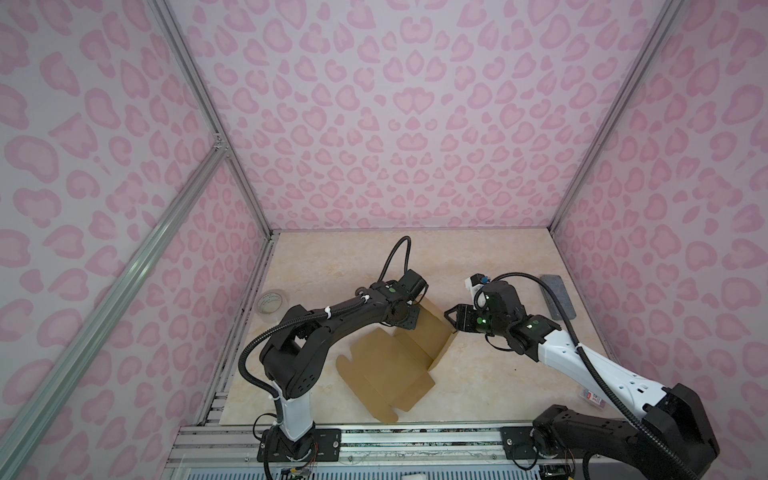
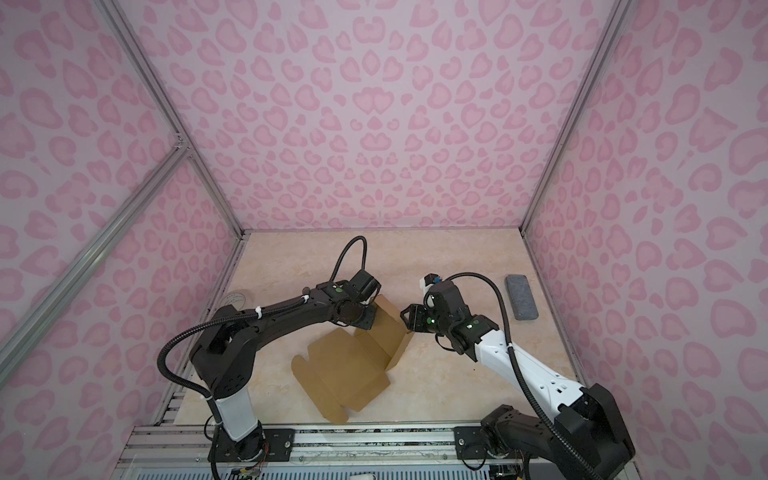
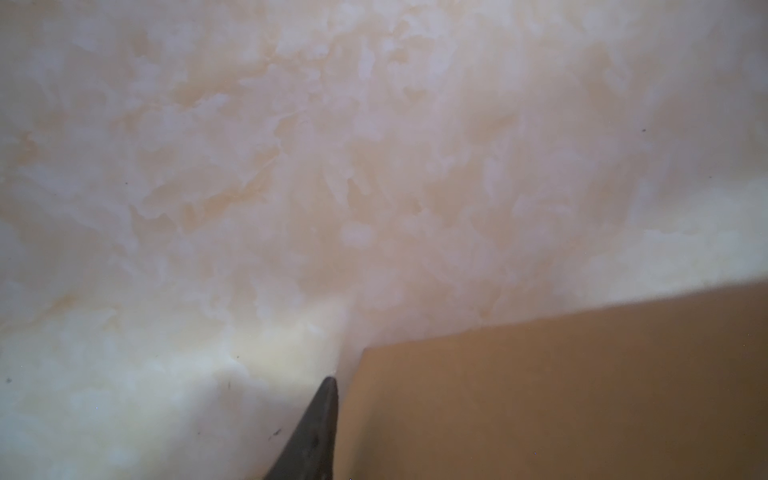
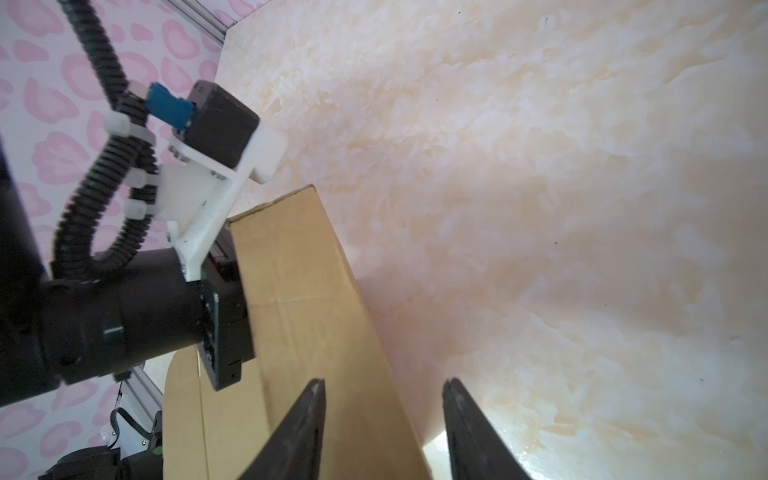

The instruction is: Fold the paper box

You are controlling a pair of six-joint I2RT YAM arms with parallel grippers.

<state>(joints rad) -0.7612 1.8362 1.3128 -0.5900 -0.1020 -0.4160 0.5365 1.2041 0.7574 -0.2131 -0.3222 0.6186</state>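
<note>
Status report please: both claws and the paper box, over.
Left claw at the raised panel, grip hidden. Right claw open at that panel's edge. Paper box partly folded, near part flat. Grey block and tape roll lie apart.

Brown paper box on the marble table, one panel upright between left claw and right claw
</note>
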